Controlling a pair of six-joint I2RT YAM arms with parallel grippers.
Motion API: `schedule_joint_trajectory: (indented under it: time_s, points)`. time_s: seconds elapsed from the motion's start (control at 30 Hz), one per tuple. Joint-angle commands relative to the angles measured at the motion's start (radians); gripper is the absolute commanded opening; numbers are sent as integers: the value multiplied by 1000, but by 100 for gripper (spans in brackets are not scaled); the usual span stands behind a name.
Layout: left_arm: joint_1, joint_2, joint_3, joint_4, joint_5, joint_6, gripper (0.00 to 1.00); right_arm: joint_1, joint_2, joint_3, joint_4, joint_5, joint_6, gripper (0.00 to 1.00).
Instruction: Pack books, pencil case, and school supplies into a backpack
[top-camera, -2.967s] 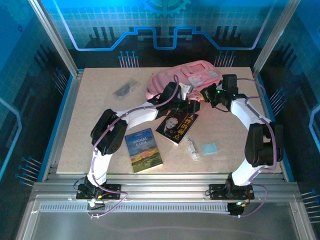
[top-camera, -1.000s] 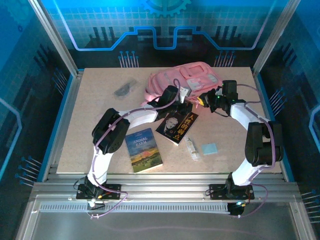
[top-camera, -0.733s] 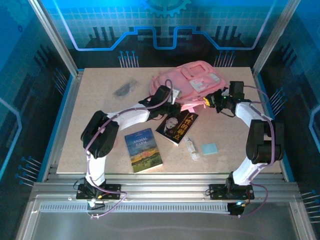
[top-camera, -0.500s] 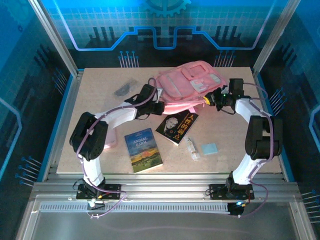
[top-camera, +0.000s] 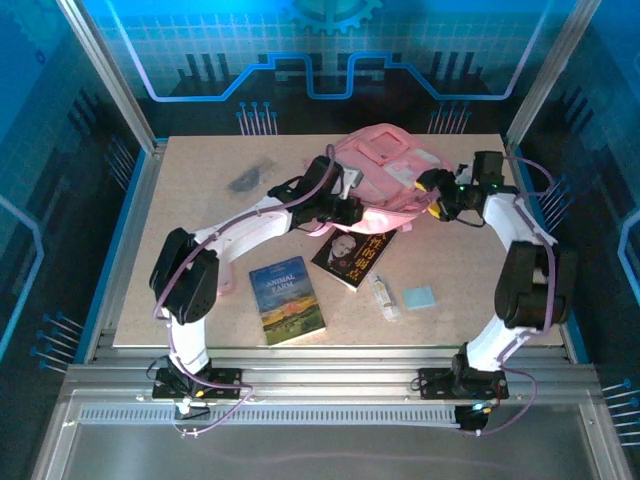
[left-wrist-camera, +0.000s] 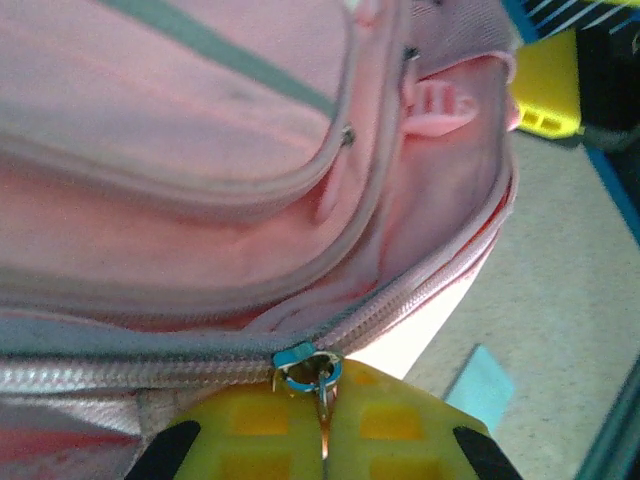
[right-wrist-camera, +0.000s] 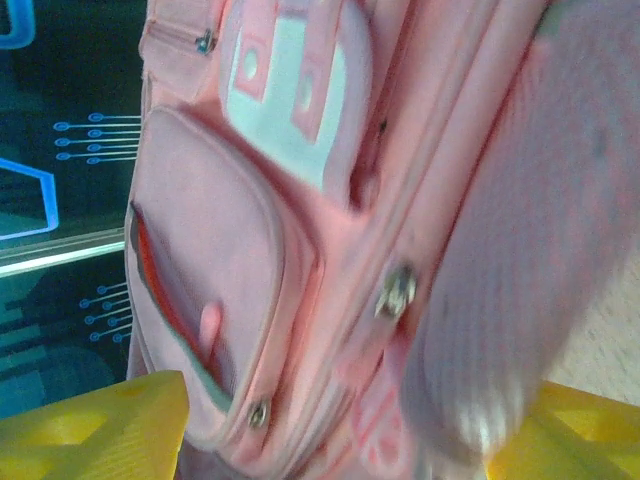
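Note:
The pink backpack (top-camera: 385, 172) stands at the back of the table. My left gripper (top-camera: 345, 207) is at its near-left edge, shut on a metal zipper pull with a blue ring (left-wrist-camera: 308, 366); in the left wrist view the gripper (left-wrist-camera: 325, 388) has its yellow fingers pressed together under the zipper line (left-wrist-camera: 420, 290). My right gripper (top-camera: 437, 193) is at the backpack's right side, and in its wrist view the gripper (right-wrist-camera: 330, 440) is open, yellow fingers (right-wrist-camera: 90, 420) wide apart with the backpack (right-wrist-camera: 300, 200) between them. The blue-green book (top-camera: 287, 300) and the black book (top-camera: 352, 250) lie flat. The pencil case is hidden.
A whitish tube (top-camera: 385, 297) and a light-blue pad (top-camera: 420, 297) lie right of the books; the pad (left-wrist-camera: 478, 385) also shows in the left wrist view. A small dark grey item (top-camera: 248, 178) lies at the back left. Metal frame posts border the table.
The right gripper has opened and drawn a little to the right, still at the backpack. The left gripper has shut on the zipper pull, swung left and then back right. The backpack shifted right.

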Motion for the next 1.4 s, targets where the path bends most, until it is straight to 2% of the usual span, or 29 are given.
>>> schedule_joint_trajectory:
  time_s: [0.0, 0.1, 0.23, 0.4, 0.5, 0.7, 0.8, 0.9, 0.93, 1.1, 1.27, 1.37]
  points:
    - [-32, 53, 110, 31, 94, -22, 0, -4, -137, -76, -106, -81, -51, 75]
    - [-50, 93, 152, 30, 112, -30, 0, -2, -206, -144, -98, -136, -24, 75]
    - [-66, 110, 160, 40, 126, -41, 0, 40, -253, -232, 28, -186, 106, 75]
    - [-79, 103, 136, 73, 151, -57, 0, 156, -228, -259, 109, -130, 184, 75]
    - [-86, 83, 105, 100, 175, -54, 0, 179, -178, -295, 232, -101, 246, 72]
    - [-77, 1, -2, 97, 164, -50, 0, 165, -136, -309, 303, 76, 242, 41]
    - [-70, -27, -51, 103, 183, -61, 0, 152, -112, -304, 326, 76, 243, 24]
    - [-63, -43, -84, 106, 182, -69, 0, 141, -105, -305, 329, 67, 225, 3]
    - [-57, -47, -97, 112, 181, -76, 0, 136, -109, -309, 328, 65, 218, 0]
    - [31, -64, -159, 135, 131, -96, 0, 96, -159, -368, 318, 40, 182, 0]
    - [176, -76, -215, 99, 17, -28, 0, 68, -220, -383, 232, 64, 98, 0]
    - [264, -65, -232, 95, 3, -22, 0, 41, -231, -396, 227, 58, 84, 0]
